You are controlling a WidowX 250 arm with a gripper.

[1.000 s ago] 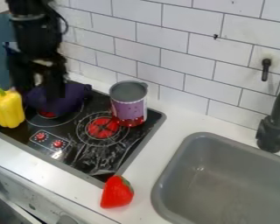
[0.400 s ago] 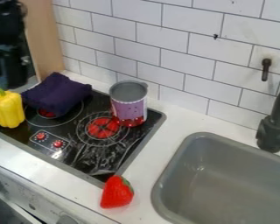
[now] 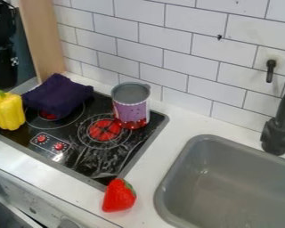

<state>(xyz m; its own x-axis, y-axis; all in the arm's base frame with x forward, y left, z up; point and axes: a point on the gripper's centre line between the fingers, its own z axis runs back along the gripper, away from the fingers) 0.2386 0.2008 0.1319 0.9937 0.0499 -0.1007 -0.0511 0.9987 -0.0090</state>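
The black end effector [image 3: 4, 79] hangs at the far left, in front of a dark blue-grey surface and beside a pale wooden panel [image 3: 40, 38]. Whether it stands wide or narrow, I cannot tell. The thing nearest to it is a dark purple cloth [image 3: 59, 95], which lies in a rumpled heap at the far left of the black stove [image 3: 88, 158], partly over a round burner with a red centre. The end effector is apart from the cloth.

A yellow pepper [image 3: 8, 112] with a green stem stands upright at the left of the stove, on the near side of the cloth; the two overlap in the view, and I cannot tell if they touch. Toward the far right of the stove a can [image 3: 131, 109] stands upright, its grey inside visible from above, its side purple with red at the bottom. It is by the far right part of a second burner [image 3: 105, 130] with a red centre. Two red dials [image 3: 50, 142] are at the near left.

A red strawberry [image 3: 119, 196] lies on the white desk [image 3: 151, 167], just beside the stove's near corner. To its right is the grey sink [image 3: 195, 144], with a black faucet [image 3: 278, 129] at its far right. White tiles [image 3: 168, 44] cover the wall behind.
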